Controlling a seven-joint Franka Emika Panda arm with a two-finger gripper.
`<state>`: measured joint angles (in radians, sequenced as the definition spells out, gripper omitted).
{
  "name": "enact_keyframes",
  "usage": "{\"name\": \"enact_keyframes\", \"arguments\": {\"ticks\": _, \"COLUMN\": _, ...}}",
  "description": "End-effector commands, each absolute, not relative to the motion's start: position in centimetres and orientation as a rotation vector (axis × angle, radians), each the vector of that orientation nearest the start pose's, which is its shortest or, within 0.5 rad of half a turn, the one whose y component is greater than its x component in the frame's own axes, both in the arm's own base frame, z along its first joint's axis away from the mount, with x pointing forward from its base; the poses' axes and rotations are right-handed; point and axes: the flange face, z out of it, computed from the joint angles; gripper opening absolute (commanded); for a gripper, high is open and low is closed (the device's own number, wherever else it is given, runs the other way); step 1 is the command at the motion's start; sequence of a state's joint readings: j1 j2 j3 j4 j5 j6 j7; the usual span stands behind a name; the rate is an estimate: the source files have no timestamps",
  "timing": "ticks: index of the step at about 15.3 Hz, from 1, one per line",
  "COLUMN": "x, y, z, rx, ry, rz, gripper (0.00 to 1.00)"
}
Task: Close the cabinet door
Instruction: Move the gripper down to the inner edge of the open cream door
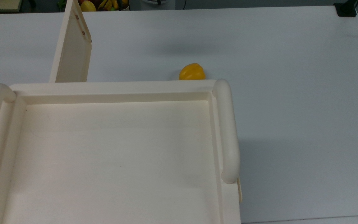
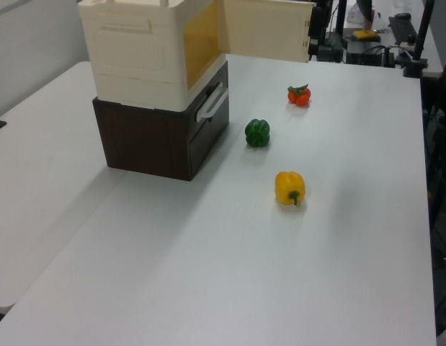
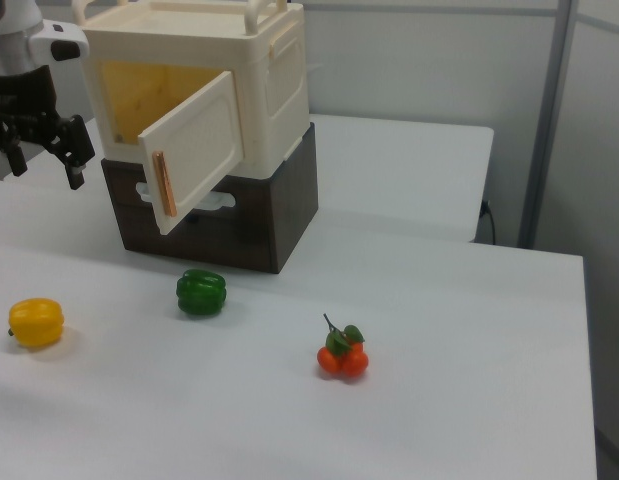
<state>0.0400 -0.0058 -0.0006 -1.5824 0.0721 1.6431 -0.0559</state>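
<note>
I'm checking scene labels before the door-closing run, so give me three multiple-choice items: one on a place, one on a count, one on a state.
1. What does the cabinet stand on?
A. a dark brown drawer unit
B. the bare table
C. a shelf

2. How many peppers lie on the table?
A. one
B. two
C. four

3. The cabinet door is
A. shut
B. swung open
C. removed

Answers: 1 A, the drawer unit sits beneath it. 2 B, a yellow pepper and a green pepper; the third item is an orange-red fruit cluster. 3 B, it angles outward, showing the yellowish interior.
</note>
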Motion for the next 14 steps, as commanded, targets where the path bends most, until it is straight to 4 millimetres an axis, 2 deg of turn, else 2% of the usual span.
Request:
{"name": "enact_keyframes", "arguments": {"ticks": 1, "x": 55.6, "y": 2.5, "z": 63.4, "rx": -3.049, "ry": -0.163, "rz": -0.137, "gripper": 1.00}}
{"name": "enact_keyframes", "arguments": {"ticks": 7, "x": 55.6, "y": 2.4, "z": 63.4, "rx": -3.047, "ry": -0.176, "rz": -0.138, "gripper": 1.00}}
{"name": "enact_keyframes", "arguments": {"ticks": 9, "x": 55.6, "y": 2.4, "z": 63.5, "rx": -3.048, "ry": -0.202, "rz": -0.141, "gripper": 0.72}}
{"name": "enact_keyframes", "arguments": {"ticks": 12, "x": 55.3, "y": 1.8, "z": 63.8, "rx": -3.044, "ry": -0.208, "rz": -0.141, "gripper": 0.16}}
{"name": "enact_keyframes", "arguments": {"ticks": 13, "x": 55.2, "y": 1.7, "z": 64.0, "rx": -3.045, "ry": -0.197, "rz": -0.141, "gripper": 0.02}}
{"name": "enact_keyframes", "arguments": {"ticks": 14, "x": 54.8, "y": 1.2, "z": 64.5, "rx": -3.046, "ry": -0.181, "rz": -0.153, "gripper": 0.00}}
